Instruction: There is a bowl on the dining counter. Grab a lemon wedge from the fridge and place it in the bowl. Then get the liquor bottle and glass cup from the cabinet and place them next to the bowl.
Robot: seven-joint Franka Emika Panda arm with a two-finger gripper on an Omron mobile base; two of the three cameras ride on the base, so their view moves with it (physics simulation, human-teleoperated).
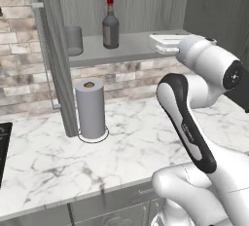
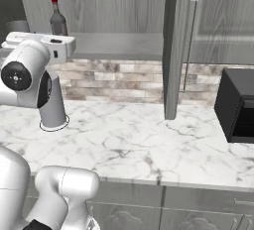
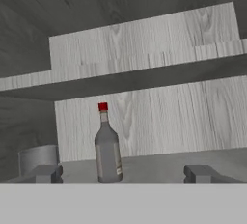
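Your two-finger gripper [image 3: 123, 174] stands wide apart, holding nothing, facing into the open wooden cabinet [image 3: 144, 39]. Between its tips you see the clear red-capped liquor bottle [image 3: 107, 147] upright on the lower shelf, the grey glass cup [image 3: 37, 158] near its left.

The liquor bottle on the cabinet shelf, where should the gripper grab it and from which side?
Grip the liquor bottle around its wide lower body, coming straight in from the open cabinet front. It stands upright, and the open gripper already faces it, with the glass cup standing apart beside it.
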